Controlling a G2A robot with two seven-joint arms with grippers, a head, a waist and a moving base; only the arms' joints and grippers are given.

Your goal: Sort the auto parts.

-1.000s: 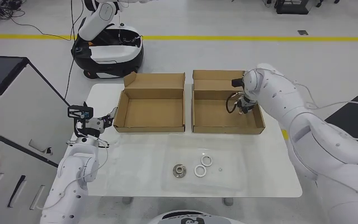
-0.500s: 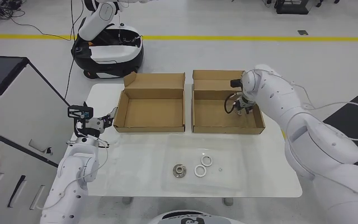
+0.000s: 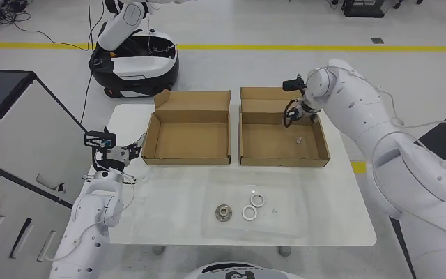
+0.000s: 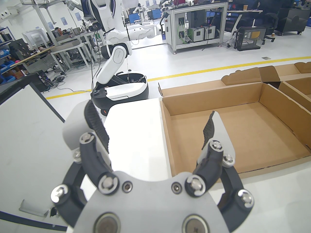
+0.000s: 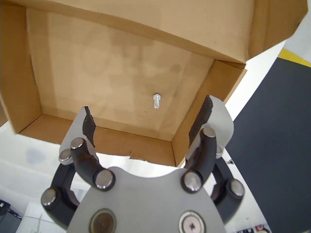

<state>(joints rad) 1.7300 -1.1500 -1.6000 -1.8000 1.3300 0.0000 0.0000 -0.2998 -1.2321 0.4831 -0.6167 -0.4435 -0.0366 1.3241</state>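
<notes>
Hovering empty, jaws apart, the right gripper (image 5: 147,109) overlooks a small silver bolt (image 5: 156,101) in a brown cardboard box (image 5: 97,69). Likely next: fetching a white plastic ring (image 3: 253,200).

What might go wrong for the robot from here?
1. The white ring lies close to a second ring and the metal hub; grabbing one may nudge its neighbours.
2. The tiny part near them is pale on the white table, so it is easy to miss or fumble.
3. The open right gripper hangs over the right box, where a bolt lies; a low sideways move might catch the wall.
</notes>
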